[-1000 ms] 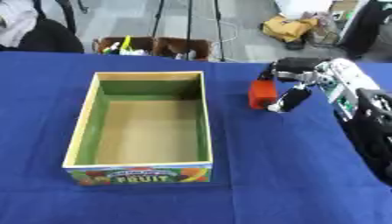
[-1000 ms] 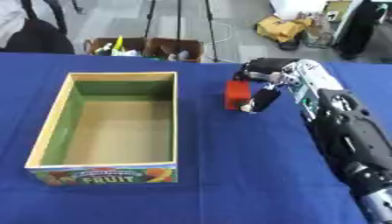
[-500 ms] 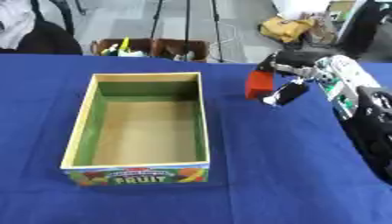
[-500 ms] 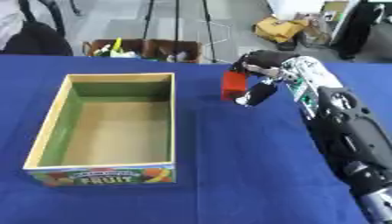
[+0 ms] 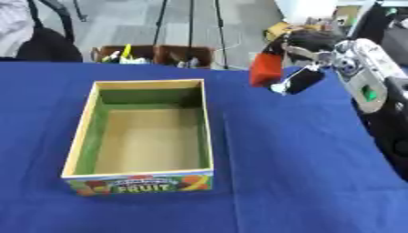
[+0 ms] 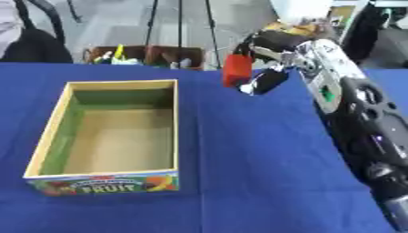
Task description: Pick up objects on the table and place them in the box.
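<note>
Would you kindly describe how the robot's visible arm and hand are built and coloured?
Only the right hand shows: dark fingers with silvery metal parts. Behind it the wrist is a pale grey-silver housing with a small green marking, and the forearm is glossy black with round joint covers.

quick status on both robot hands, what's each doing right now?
Right robot hand: closed on a small red block-shaped object, held up to the right of the wooden box's far end.
Left robot hand: not in view.
</note>
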